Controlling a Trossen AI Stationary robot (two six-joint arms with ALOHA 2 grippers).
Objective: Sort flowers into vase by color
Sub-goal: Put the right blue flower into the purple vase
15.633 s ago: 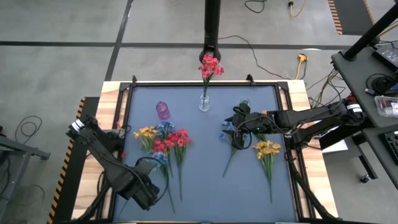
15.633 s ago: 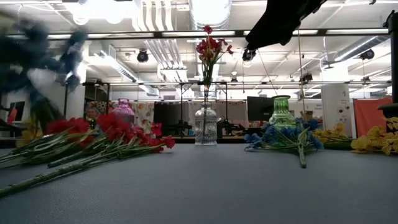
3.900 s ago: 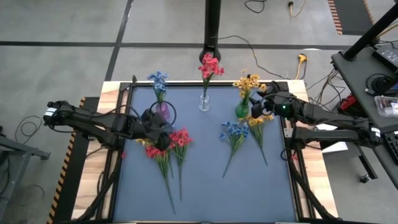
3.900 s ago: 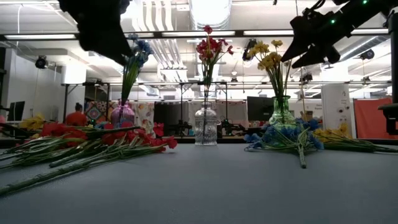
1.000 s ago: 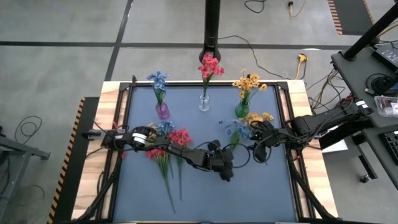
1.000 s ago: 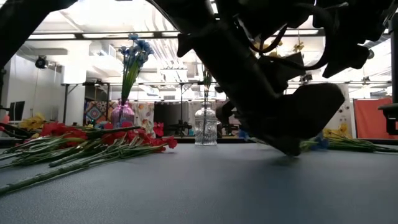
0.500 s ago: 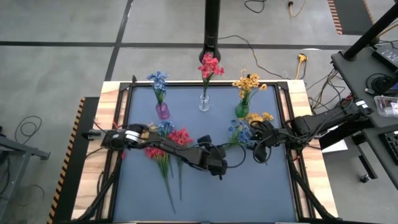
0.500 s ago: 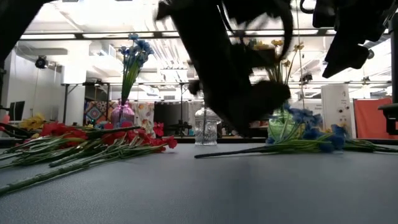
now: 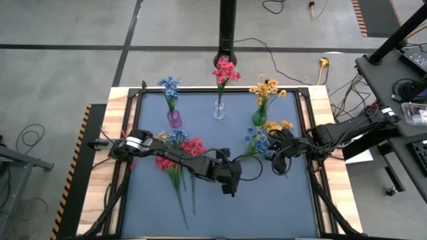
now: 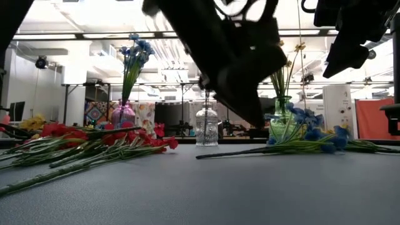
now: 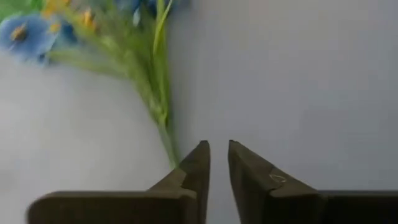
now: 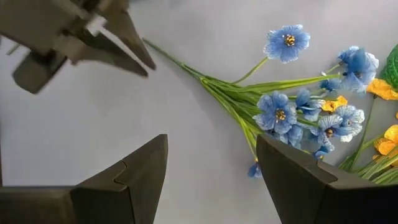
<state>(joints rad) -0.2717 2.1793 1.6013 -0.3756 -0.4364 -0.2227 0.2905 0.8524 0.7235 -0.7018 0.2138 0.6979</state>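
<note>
The blue flower sprig (image 9: 257,142) lay flat on the worktop (image 9: 267,200), right of centre, its blossoms toward the far right near the green vase (image 9: 259,119) and its thin stem running toward the near left. The left end effector (image 9: 228,185) sat at that stem's near-left tip, slightly off to one side; in its wrist view the fingers (image 11: 198,163) were narrowed to a slit with nothing between them, the stem end just beside one of them. The right end effector (image 9: 279,160) hovered partly open and empty, just right of the blossoms, so it was nearer the flower heads and the left nearer the stem.
</note>
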